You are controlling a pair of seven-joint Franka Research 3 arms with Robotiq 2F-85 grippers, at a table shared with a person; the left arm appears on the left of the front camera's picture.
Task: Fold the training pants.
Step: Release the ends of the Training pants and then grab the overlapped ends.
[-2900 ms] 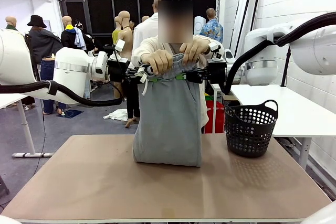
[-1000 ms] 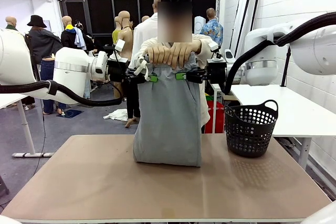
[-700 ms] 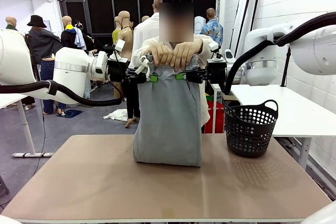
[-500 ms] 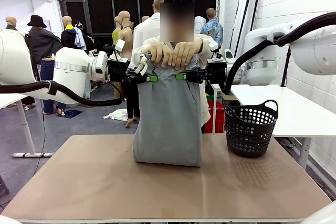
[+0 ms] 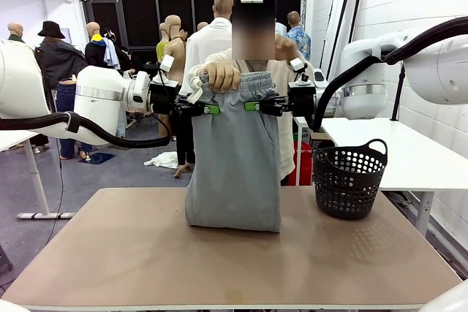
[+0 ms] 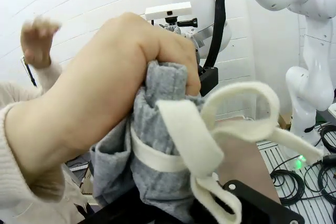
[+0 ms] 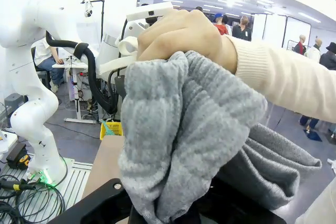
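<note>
The light grey training pants (image 5: 234,166) hang upright between my two grippers, and their lower end rests on the table (image 5: 131,253). My left gripper (image 5: 209,108) is shut on the waistband's left side. My right gripper (image 5: 254,106) is shut on its right side. One of the person's hands (image 5: 221,76) clutches the waistband just above my left gripper. In the left wrist view that hand (image 6: 105,87) squeezes the grey fabric (image 6: 157,145) beside the white drawstring (image 6: 210,124). The person's other hand (image 5: 287,47) is raised clear of the cloth. The right wrist view shows bunched waistband (image 7: 184,124) over my fingers.
A black perforated basket (image 5: 349,178) stands on the table's right side, close to the pants. The person stands directly behind the hanging pants at the far edge. The near half of the table is bare tan surface.
The person had both hands on the waistband; the hand on the picture's right has let go and lifted away. The waistband top's right part now stands uncovered. My grippers have not moved.
</note>
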